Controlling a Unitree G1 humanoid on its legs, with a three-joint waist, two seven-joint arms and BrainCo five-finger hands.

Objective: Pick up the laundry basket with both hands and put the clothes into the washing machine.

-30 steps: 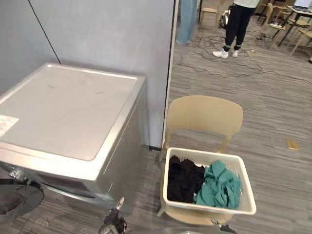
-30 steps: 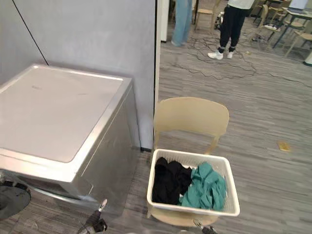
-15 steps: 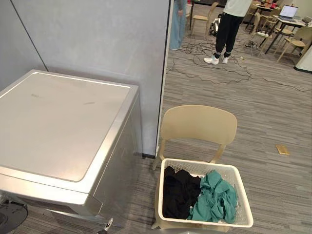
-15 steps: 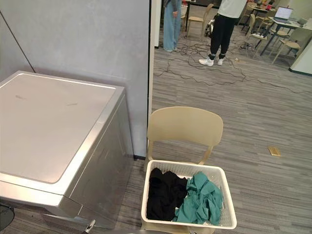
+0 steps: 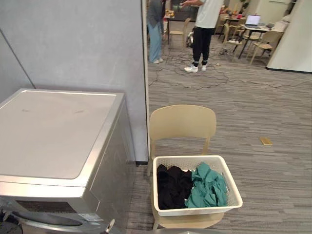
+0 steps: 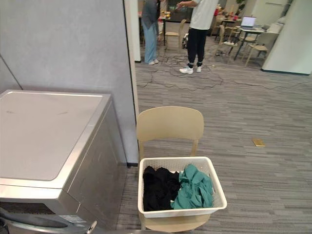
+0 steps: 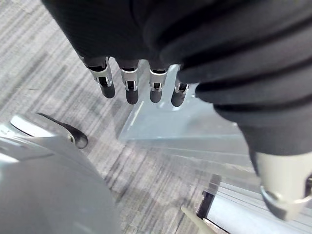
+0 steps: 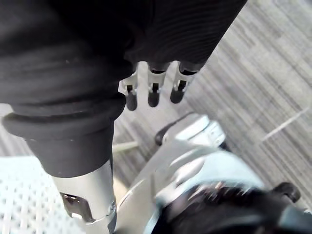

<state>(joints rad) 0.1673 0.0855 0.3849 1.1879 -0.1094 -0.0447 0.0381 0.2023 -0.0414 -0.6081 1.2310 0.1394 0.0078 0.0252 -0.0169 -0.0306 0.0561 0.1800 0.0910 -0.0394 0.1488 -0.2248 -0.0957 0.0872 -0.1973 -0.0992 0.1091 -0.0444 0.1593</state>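
left hand (image 7: 130,88): seen in its own wrist view, fingers hanging straight and slightly apart over grey wood-grain floor, holding nothing and touching nothing. right hand (image 8: 152,93): seen in its own wrist view, fingers likewise straight and loose above the floor, nothing in its hold.

laundry basket (image 5: 195,211): white, perforated walls, lower centre of the head views. it sits on the seat of a beige plastic chair (image 5: 181,122), apart from both hands. contents in two lots: black clothes (image 5: 170,187) heaped in the frame-left half, a crumpled teal garment (image 5: 208,185) in the frame-right half. the two lots touch along the middle. the load stays below the rim or about level with it.

washing machine (image 5: 53,131): silver, at the left and lower left of the frame, just beside the chair, with a flat bare top. a curved dark edge shows on its front at the bottom left corner; whether the door is open cannot be told.

grey partition wall (image 5: 73,44): stands behind the machine and ends at a vertical edge above the chair.

floor beyond the chair: a small tan object (image 5: 265,141) lies at middle right, well apart from the chair.

top of frame, far: a person in a white top and dark trousers (image 5: 201,29) stands beside a person in blue jeans (image 5: 155,30), with tables, chairs and an open laptop (image 5: 252,19) at upper right.
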